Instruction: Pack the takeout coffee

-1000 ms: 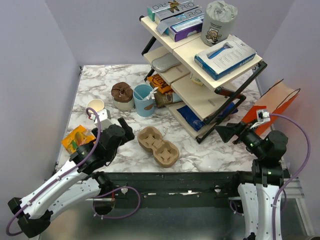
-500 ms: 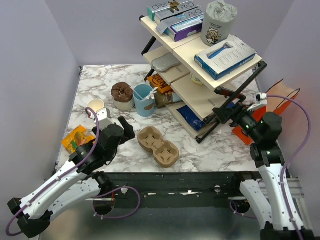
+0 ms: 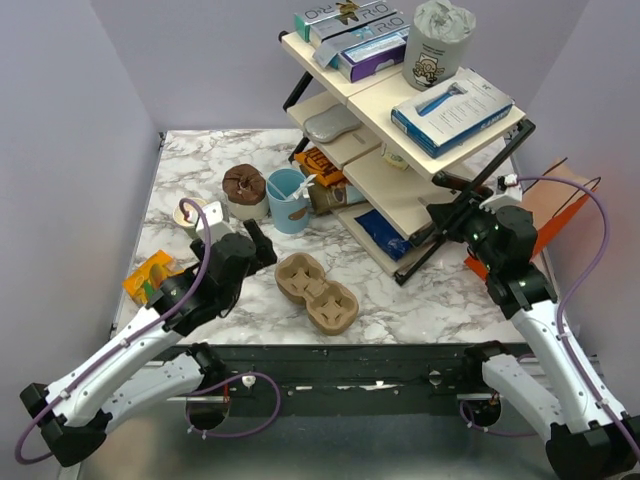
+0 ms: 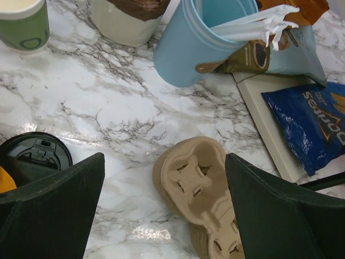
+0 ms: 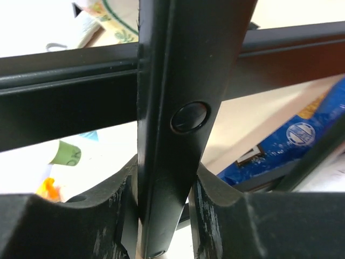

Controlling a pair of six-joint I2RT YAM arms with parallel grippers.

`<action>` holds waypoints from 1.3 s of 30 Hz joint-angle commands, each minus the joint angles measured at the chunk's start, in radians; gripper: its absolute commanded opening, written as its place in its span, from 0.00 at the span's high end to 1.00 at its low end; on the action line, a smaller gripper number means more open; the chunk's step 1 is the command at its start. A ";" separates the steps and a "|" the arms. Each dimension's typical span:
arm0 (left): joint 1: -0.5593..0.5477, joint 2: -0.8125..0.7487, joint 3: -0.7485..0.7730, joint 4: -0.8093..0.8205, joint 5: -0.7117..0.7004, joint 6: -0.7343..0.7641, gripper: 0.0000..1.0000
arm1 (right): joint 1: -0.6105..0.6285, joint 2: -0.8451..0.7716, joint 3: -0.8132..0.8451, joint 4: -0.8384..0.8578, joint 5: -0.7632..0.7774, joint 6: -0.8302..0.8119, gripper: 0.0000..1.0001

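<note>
A loose round black lid shows only in the left wrist view, at the lower left, partly behind my left finger. In the top view my left arm hides it. My left gripper (image 4: 164,162) (image 3: 262,245) is open, with bare marble and the end of a brown pulp cup carrier (image 4: 194,178) (image 3: 316,291) between its fingers. My right gripper (image 5: 164,172) (image 3: 450,218) has a finger pressed on each side of a black leg (image 5: 178,108) of the shelf rack (image 3: 420,170).
A light blue cup (image 3: 288,200) with stirrers, a brown-topped tub (image 3: 242,190) and a small green cup (image 3: 190,213) stand behind the left gripper. An orange snack bag (image 3: 150,275) lies at the left edge. An orange paper bag (image 3: 545,205) stands right of the rack.
The right gripper swung over to the rack's leg and closed on it. The left arm shifted slightly toward the back of the table, still open.
</note>
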 commanded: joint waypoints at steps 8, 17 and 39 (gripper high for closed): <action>0.350 0.334 0.283 0.330 0.298 0.238 0.01 | -0.067 0.216 0.163 -0.001 0.168 -0.137 0.83; 0.657 0.709 0.517 0.762 0.915 0.502 0.01 | -0.219 0.274 0.207 -0.003 -0.068 -0.195 0.87; 0.549 1.664 1.474 0.826 0.899 0.815 0.10 | -0.280 0.314 0.240 -0.001 -0.288 -0.336 0.92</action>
